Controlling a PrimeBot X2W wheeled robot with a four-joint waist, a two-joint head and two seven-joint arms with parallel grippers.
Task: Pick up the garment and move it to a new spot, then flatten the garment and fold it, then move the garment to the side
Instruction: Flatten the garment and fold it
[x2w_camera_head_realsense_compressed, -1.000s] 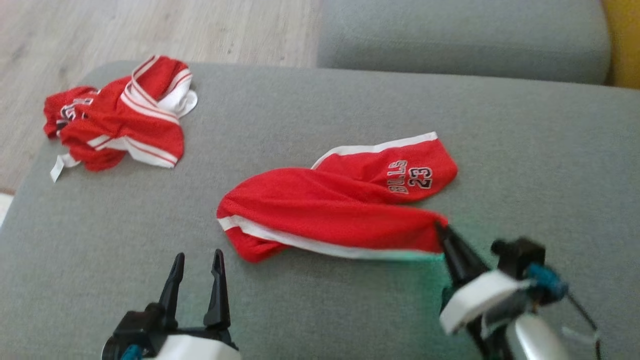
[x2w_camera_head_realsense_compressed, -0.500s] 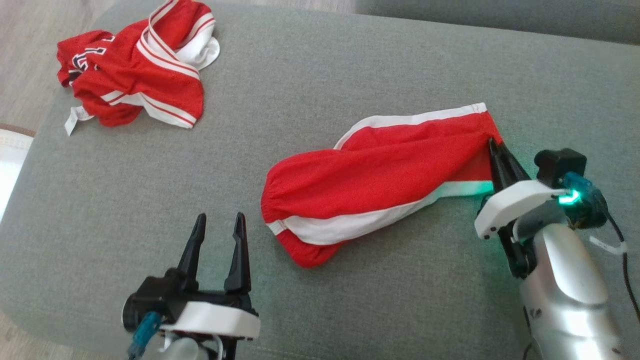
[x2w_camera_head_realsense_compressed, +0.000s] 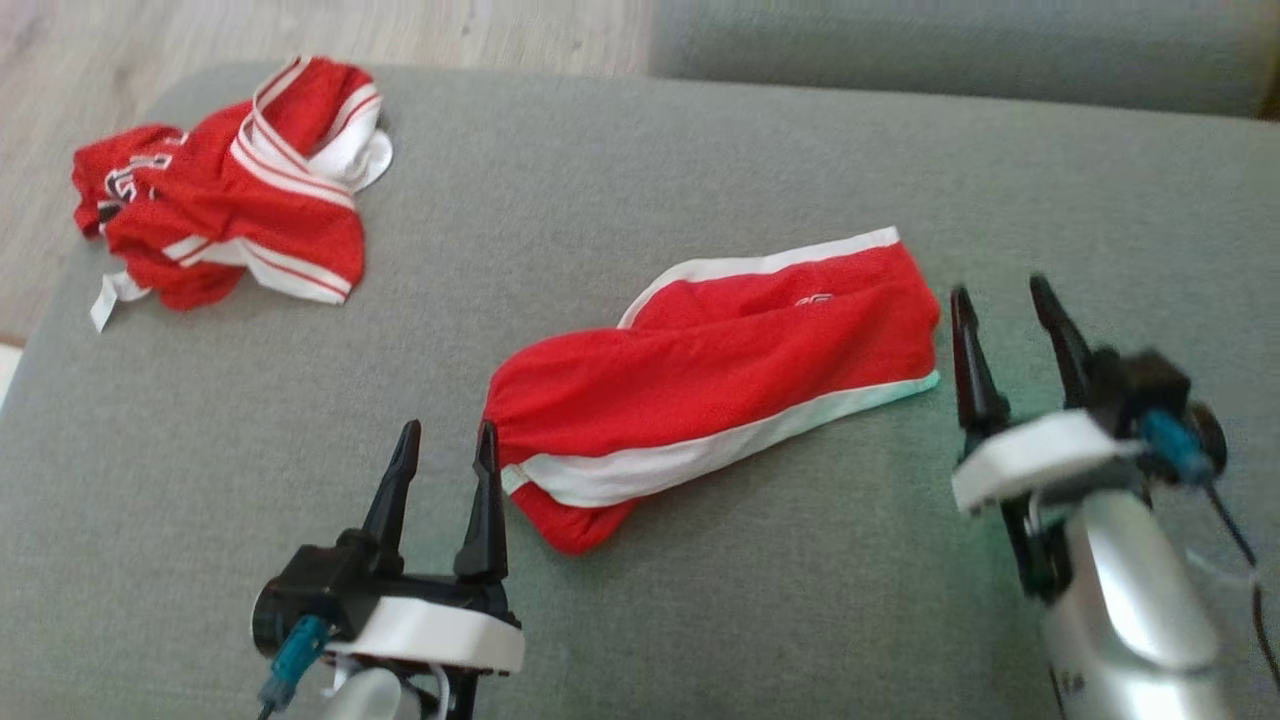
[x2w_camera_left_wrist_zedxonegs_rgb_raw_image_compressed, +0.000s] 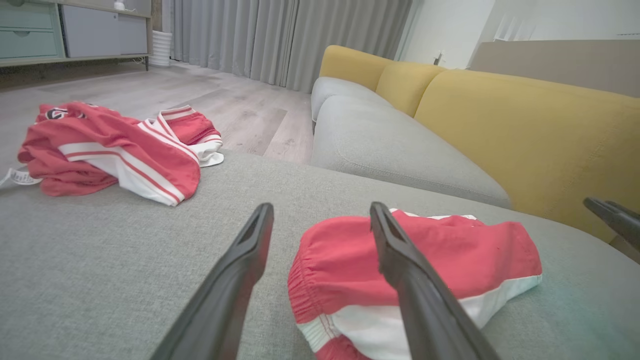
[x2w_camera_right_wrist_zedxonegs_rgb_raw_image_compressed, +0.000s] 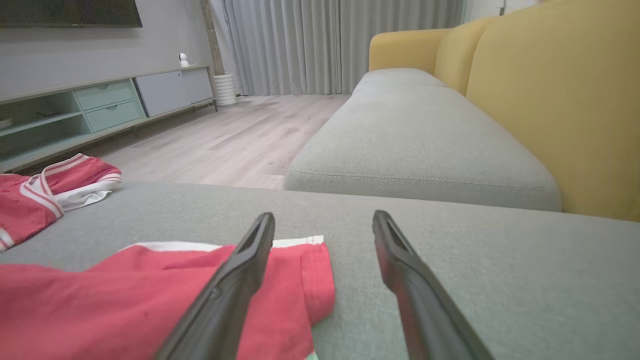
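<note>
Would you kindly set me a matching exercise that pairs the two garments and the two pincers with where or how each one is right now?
Column one:
1. shorts
2. striped garment
3. left pincer
4. right pincer

Column two:
A. bunched at the cushion's far left corner
B. open, just off the shorts' hem end
C. laid out mid-cushion
D. open, at the shorts' gathered waistband end

Pairs: 1-C, 2-A, 3-D, 4-B.
</note>
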